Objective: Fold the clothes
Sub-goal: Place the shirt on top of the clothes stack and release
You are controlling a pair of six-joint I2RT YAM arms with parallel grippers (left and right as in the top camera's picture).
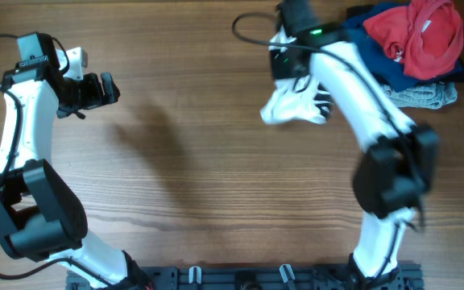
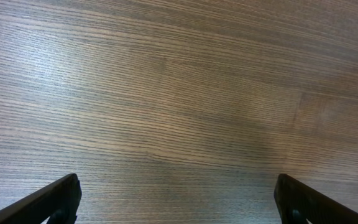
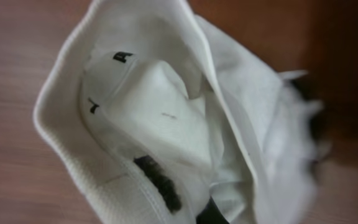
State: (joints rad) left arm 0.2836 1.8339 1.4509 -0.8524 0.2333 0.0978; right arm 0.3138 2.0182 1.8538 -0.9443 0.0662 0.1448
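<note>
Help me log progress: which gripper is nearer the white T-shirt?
Right. The right gripper is shut on the white T-shirt; the left gripper hangs open far across the table.

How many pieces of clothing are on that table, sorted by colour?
white T-shirt: 1
red garment: 1
navy blue garment: 1
grey garment: 1
black garment: 1
Total: 5

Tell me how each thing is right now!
T-shirt, bunched up, held.
Right end effector, shut on T-shirt.
Left end effector, open, empty.
Red garment, crumpled on top of the pile.
Navy garment, crumpled under the red one.
Grey garment, crumpled at the pile's edge.
Black garment, in the pile.
</note>
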